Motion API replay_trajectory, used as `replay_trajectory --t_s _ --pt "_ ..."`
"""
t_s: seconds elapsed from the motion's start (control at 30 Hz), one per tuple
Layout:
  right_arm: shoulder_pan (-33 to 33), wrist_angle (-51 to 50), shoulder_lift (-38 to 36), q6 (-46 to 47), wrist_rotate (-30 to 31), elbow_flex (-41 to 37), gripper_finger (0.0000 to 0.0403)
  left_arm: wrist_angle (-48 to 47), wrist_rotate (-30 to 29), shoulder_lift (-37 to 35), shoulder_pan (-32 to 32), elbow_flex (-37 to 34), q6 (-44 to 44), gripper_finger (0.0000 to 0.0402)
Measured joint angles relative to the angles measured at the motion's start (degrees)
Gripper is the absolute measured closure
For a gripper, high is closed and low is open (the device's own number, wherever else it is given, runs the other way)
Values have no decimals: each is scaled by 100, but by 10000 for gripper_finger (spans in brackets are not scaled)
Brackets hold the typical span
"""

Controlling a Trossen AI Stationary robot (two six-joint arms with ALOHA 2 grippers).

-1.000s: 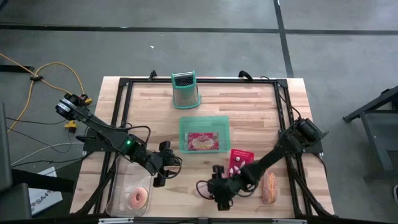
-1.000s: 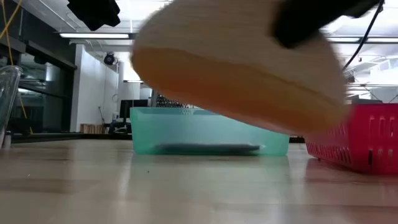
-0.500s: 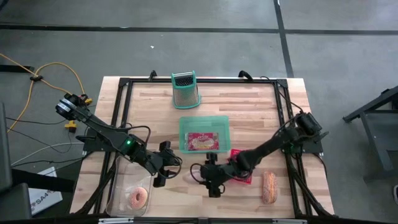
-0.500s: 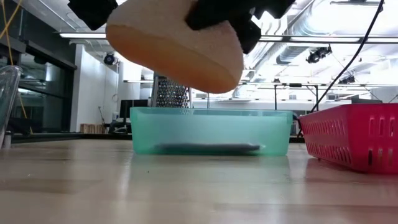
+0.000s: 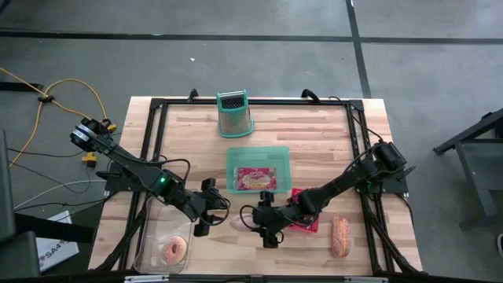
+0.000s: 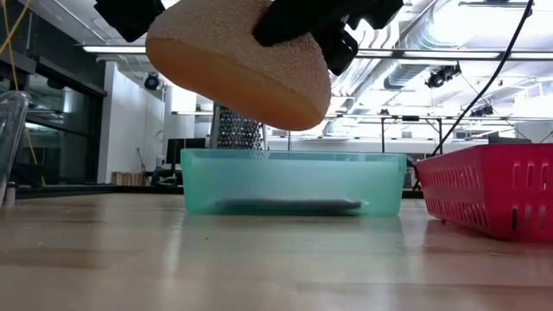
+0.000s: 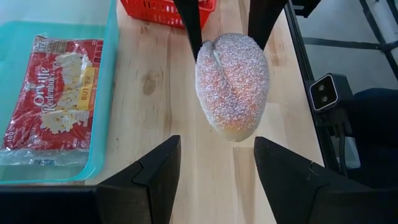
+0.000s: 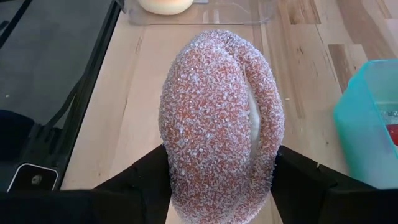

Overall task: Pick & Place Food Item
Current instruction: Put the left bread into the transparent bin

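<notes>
Right gripper (image 5: 268, 222) has carried the sugared bun (image 8: 221, 121), clamped in its fingers, a little way up and toward the middle. Left gripper (image 5: 206, 212) waits nearby, fingers apart. Handover probably next: bring it between them.

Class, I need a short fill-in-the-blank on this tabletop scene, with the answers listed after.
1. The right pincer grips a sugared ____.
2. The popcorn packet lies in the ____ bin.
3. The clear container holds a pink ____.
4. The metal grater stands at the table's ____ edge.

Answers: pastry; teal; donut; far
</notes>
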Motion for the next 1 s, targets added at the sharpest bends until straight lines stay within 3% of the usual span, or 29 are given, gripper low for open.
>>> replay_trajectory --t_s 1.0 --pt "-2 -4 7 -4 33 2 186 719 0 0 0 1 -2 204"
